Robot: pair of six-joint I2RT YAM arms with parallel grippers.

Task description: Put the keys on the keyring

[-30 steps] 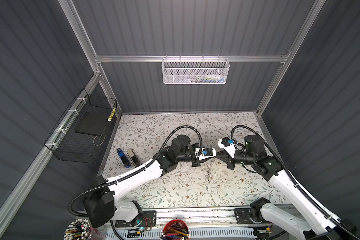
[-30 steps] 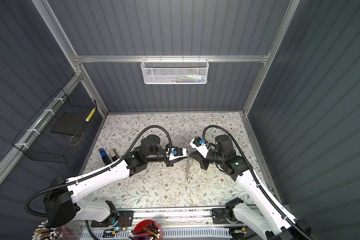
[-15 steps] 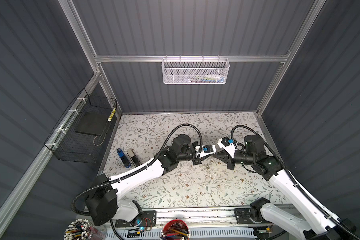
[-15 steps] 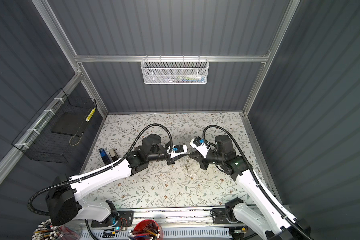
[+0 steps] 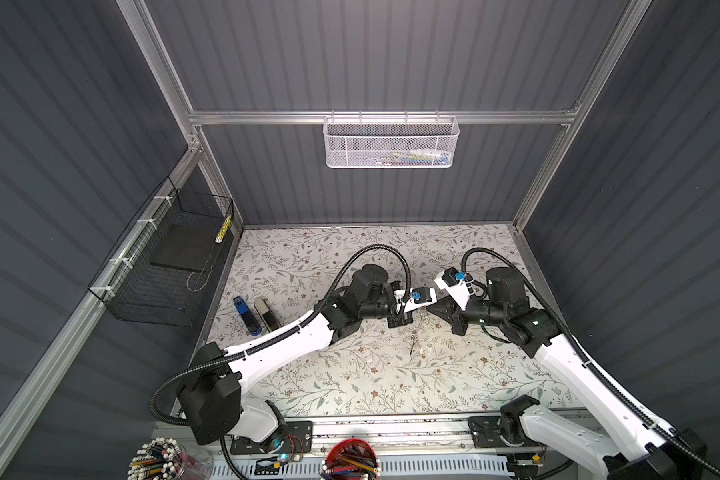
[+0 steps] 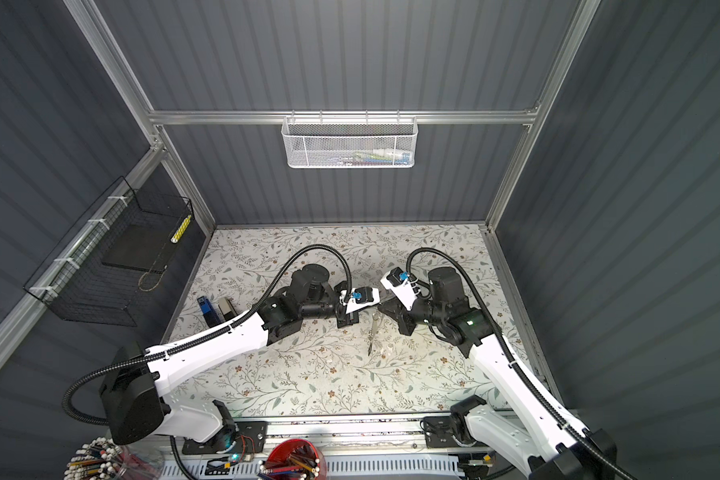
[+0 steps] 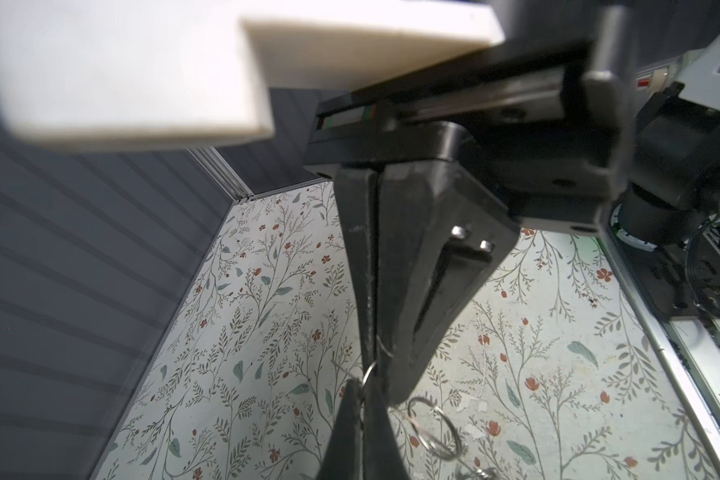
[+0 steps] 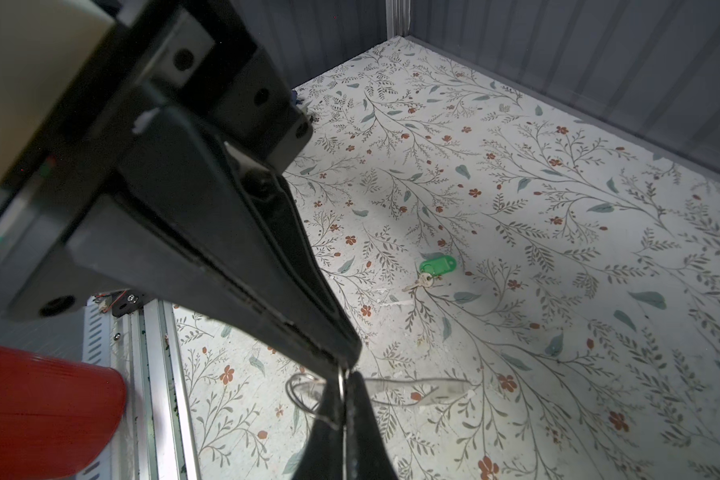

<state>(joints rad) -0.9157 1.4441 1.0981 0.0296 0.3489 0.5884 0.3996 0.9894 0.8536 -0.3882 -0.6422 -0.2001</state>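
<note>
My left gripper (image 5: 419, 311) and right gripper (image 5: 430, 310) meet tip to tip above the middle of the table. Both are shut on the same thin silver ring (image 7: 368, 374) of the keyring. In the left wrist view my left gripper (image 7: 360, 388) pinches it from below and the right gripper (image 7: 376, 353) from above. A larger wire loop (image 7: 433, 428) hangs beside them. One of the keys (image 6: 371, 334), with a clear tag (image 8: 429, 390), dangles under the ring. The key with the green tag (image 8: 437, 265) lies flat on the floral table. The right gripper (image 8: 344, 380) and left gripper (image 8: 341, 357) touch at the ring.
A blue stapler (image 5: 246, 316) and a grey stapler (image 5: 267, 313) lie at the table's left edge. A black wire basket (image 5: 163, 266) hangs on the left wall, a white mesh basket (image 5: 391, 141) on the back wall. A red pencil cup (image 5: 350, 459) stands in front.
My left gripper has moved right, up to the right gripper's tips, and has shut on the ring. The right gripper has stayed shut and has barely moved.
</note>
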